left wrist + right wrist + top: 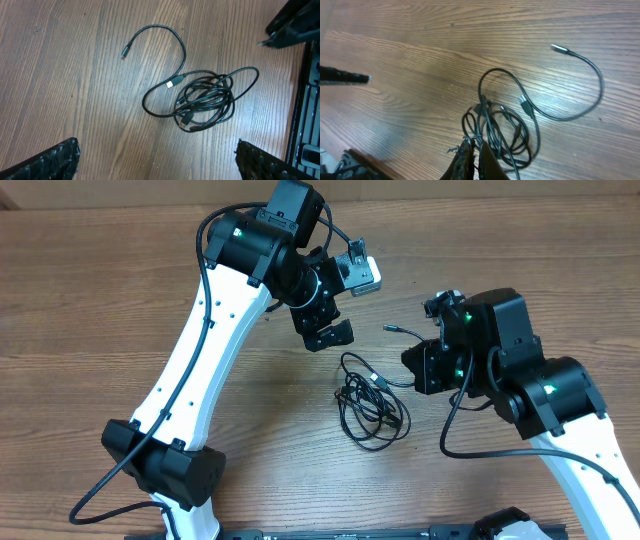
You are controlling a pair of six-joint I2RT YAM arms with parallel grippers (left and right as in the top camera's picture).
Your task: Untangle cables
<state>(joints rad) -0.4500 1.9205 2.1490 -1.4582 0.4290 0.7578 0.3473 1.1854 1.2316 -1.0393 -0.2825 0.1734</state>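
Starting at the left gripper [157, 156], we find its fingers spread wide and empty, hanging over the counter [90, 300]. The cables [205, 97] lie flat on the wood below it, a little ahead of its fingertips, gathered in one loose coil. That coil's long axis runs nearly along the line from one finger to the other. We judge that a wrist turn is called for before closing across the strands. One tail [155, 27] arcs out of the coil on the side away from the left gripper and ends in a free plug [125, 50]. Farther right of the left gripper, beyond the coil, the right gripper [472, 159] has its fingers pressed together, and we cannot make out any strand caught between them. We judge the right arm the better placed.
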